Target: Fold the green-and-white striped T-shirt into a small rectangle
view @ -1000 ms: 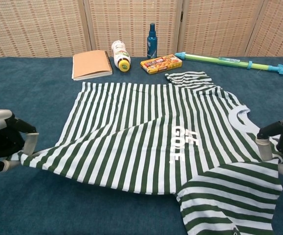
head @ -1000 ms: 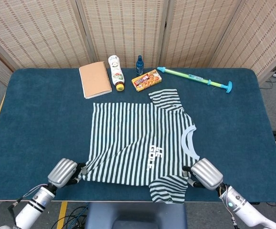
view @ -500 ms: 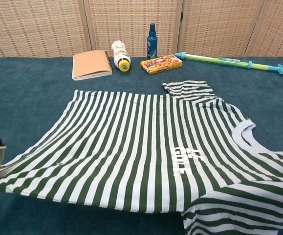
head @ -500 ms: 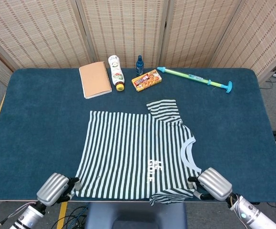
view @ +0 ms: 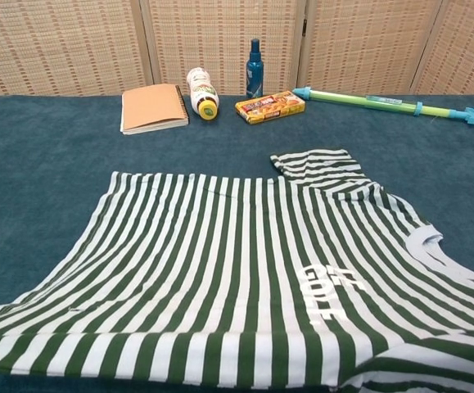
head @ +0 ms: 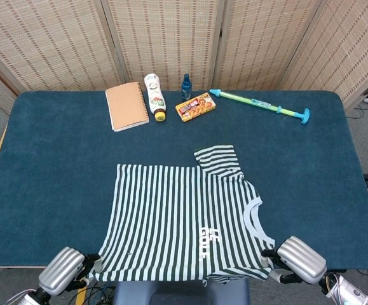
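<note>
The striped T-shirt [head: 184,219] lies partly on the blue bench [head: 56,165], and its near side hangs over the front edge. The left hand [head: 63,271] holds the shirt's near left corner, just past the bench edge. The right hand [head: 301,260] holds the near right corner by the neck hole. Both hands show only in the head view. A notebook [head: 127,105] lies far back on the bench.

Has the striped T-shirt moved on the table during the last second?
Yes. The T-shirt has slid toward the robot, away from the notebook; its near edge now hangs over the table's front edge.
</note>
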